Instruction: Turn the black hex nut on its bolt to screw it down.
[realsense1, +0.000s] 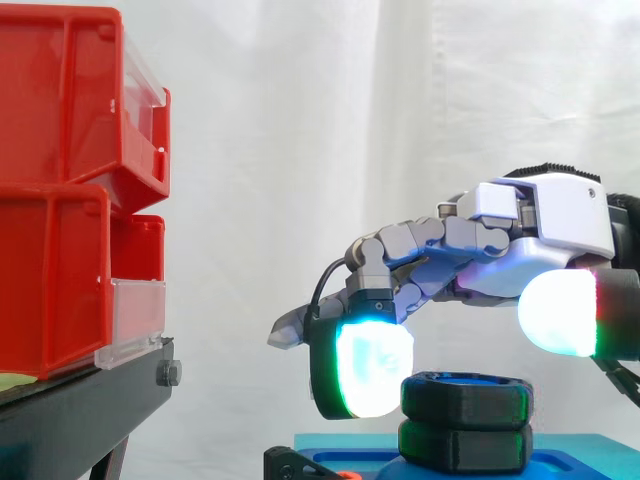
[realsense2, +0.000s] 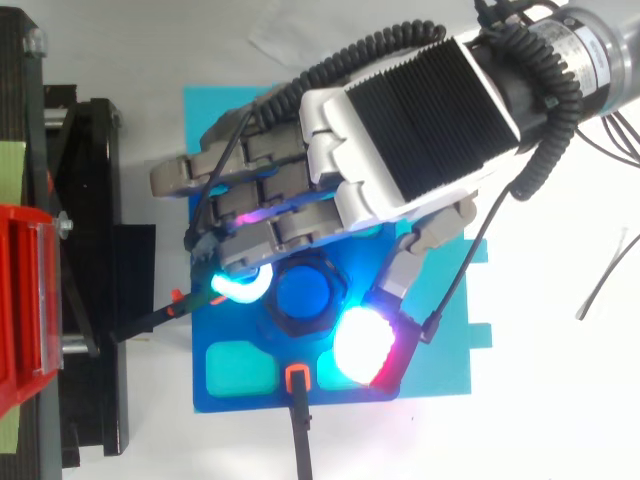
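Note:
The black hex nut (realsense1: 465, 398) sits on a blue bolt (realsense2: 305, 293), above a second black piece, on a blue fixture (realsense2: 230, 335). My hand (realsense1: 540, 225) hovers over it, palm down. From above, the hand (realsense2: 400, 130) covers the back of the fixture. One bent finger's cyan pad (realsense1: 372, 368) hangs at the nut's left side, about level with its top. The thumb's white pad (realsense1: 558, 310) is to the right and a little higher than the nut. The nut lies in the gap between them; I see no firm grip on it.
Stacked red bins (realsense1: 60, 200) stand on a black stand (realsense1: 80, 410) at the left. A cyan plate (realsense2: 445, 350) lies under the fixture, with an orange clip and black strap (realsense2: 297, 385) at its front edge. A thin loose cable (realsense2: 605, 275) lies at the right.

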